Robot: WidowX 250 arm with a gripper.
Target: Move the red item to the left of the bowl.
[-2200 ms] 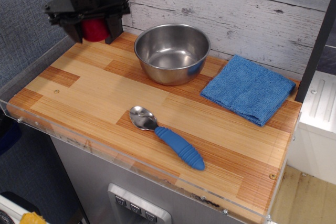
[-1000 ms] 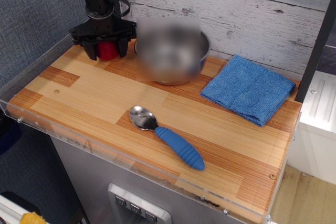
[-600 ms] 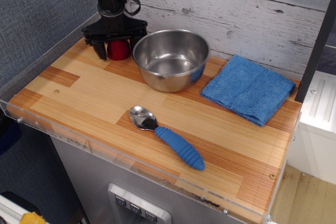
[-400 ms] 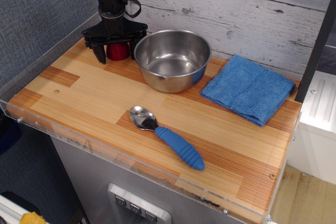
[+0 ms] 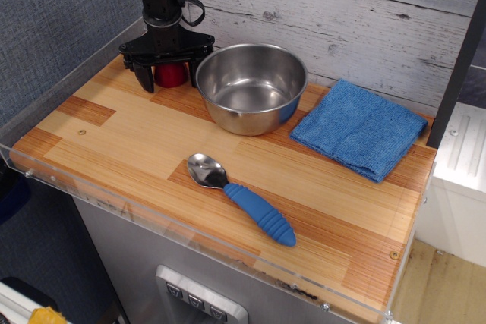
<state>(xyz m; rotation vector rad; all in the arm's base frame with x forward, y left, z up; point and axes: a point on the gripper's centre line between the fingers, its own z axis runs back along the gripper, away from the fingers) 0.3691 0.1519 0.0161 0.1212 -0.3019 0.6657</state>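
Note:
The red item (image 5: 171, 74) stands on the wooden board at the back left, just left of the steel bowl (image 5: 252, 86). My gripper (image 5: 169, 76) points down at a slight tilt over it, with its black fingers (image 5: 145, 79) spread on either side of the item. A narrow gap shows on the left side, so the jaws look open around it. The right finger is at the bowl's left rim.
A spoon with a blue handle (image 5: 243, 197) lies at the front middle of the board (image 5: 129, 130). A folded blue cloth (image 5: 358, 128) lies to the right of the bowl. A plank wall runs behind, and a clear lip edges the board's front and left.
My gripper came down and moved right with the red item, setting it on the board beside the bowl. The bowl shifted slightly toward the front.

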